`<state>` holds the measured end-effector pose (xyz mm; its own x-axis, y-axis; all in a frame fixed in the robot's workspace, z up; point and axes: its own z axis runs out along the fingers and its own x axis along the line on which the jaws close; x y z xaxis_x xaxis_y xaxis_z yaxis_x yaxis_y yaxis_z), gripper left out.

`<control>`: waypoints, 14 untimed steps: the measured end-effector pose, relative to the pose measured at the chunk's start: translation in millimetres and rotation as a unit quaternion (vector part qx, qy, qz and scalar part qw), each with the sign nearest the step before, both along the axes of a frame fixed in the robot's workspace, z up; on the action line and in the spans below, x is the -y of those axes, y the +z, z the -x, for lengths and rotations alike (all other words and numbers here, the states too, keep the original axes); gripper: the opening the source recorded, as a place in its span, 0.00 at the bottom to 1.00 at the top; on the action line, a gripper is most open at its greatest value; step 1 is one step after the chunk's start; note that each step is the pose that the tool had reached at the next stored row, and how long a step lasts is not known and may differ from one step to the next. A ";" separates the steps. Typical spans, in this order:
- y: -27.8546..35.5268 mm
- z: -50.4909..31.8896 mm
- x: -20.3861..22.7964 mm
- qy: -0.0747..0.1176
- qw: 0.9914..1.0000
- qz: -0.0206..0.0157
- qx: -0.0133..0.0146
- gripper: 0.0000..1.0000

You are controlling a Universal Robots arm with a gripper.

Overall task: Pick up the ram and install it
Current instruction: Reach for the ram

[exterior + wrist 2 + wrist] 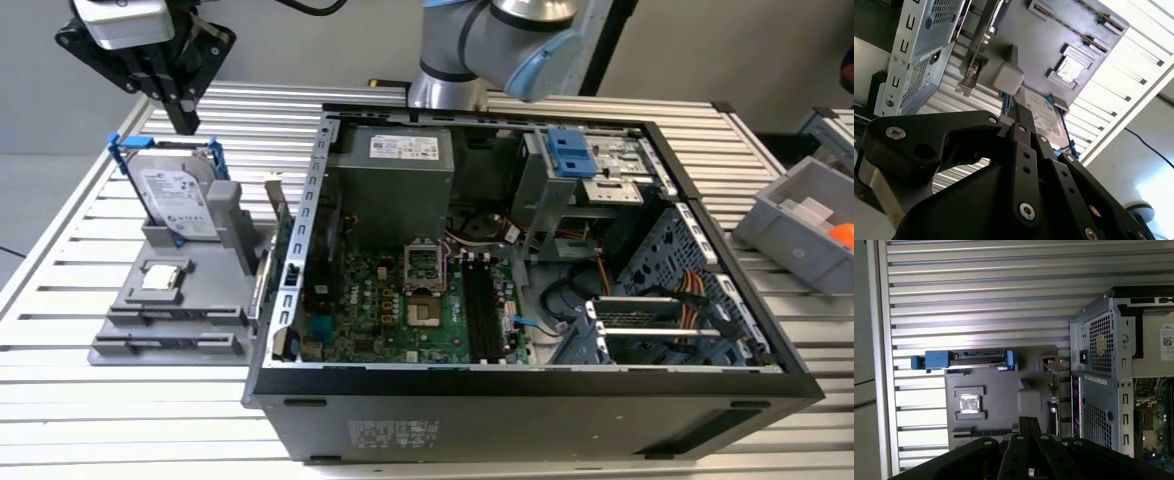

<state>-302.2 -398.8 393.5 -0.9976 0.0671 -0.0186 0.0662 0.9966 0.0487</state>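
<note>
Exterior view showed the gripper [184,118] hanging above the grey holder [150,348], its fingers pressed together and empty. On that holder stood the hard drive [180,195]. The ram [282,208] stood upright in the long narrow slots at the holder's front.

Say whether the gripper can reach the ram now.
Likely yes: the gripper hangs above the hard drive; the ram stands in the slots at the holder's front, top edge uncovered.
</note>
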 end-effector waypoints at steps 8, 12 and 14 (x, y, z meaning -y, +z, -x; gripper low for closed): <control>0.0 11.0 0.0 0.007 1.000 0.000 0.000 0.00; 0.0 16.5 0.0 0.009 1.000 0.000 0.000 0.00; 0.0 19.2 0.0 0.010 1.000 0.000 0.000 0.00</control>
<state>-321.5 -398.8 393.5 -0.9987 0.0471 -0.0185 0.0462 0.9977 0.0487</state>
